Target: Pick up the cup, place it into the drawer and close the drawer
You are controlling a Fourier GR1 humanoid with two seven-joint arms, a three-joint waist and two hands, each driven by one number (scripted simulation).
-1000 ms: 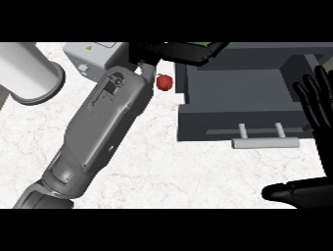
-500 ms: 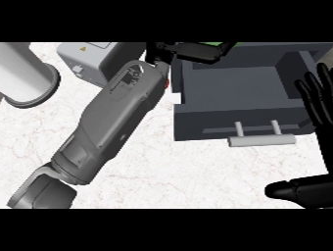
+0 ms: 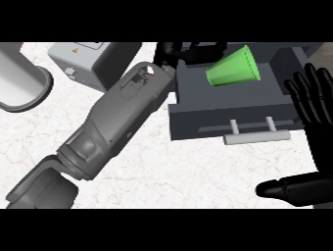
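Nearest the lower edge at the right of the frame, the right hand (image 3: pixel 320 122) rests open, fingers straight and pointing up, thumb out to the left, holding nothing. It stands just right of the drawer (image 3: pixel 220 115), with the drawer handle (image 3: pixel 256 137) close to its left. The left forearm (image 3: pixel 119 122) crosses the white tabletop (image 3: pixel 184 171) on a diagonal from the lower left up towards the top centre. It ends at the left hand (image 3: pixel 180 51), at the drawer's upper left corner. The drawer is open, with its front and handle facing the lower edge. The cup (image 3: pixel 234 66) is green and tipped, its long axis running from lower left to upper right, wide end to the right. It sits over the open drawer cavity, immediately right of the left hand and touching or nearly touching it. Whether the left hand is clamped on the cup or apart from it cannot be told. Judged from this layout, the left hand is the nearer to the cup and the right hand the nearer to the handle.
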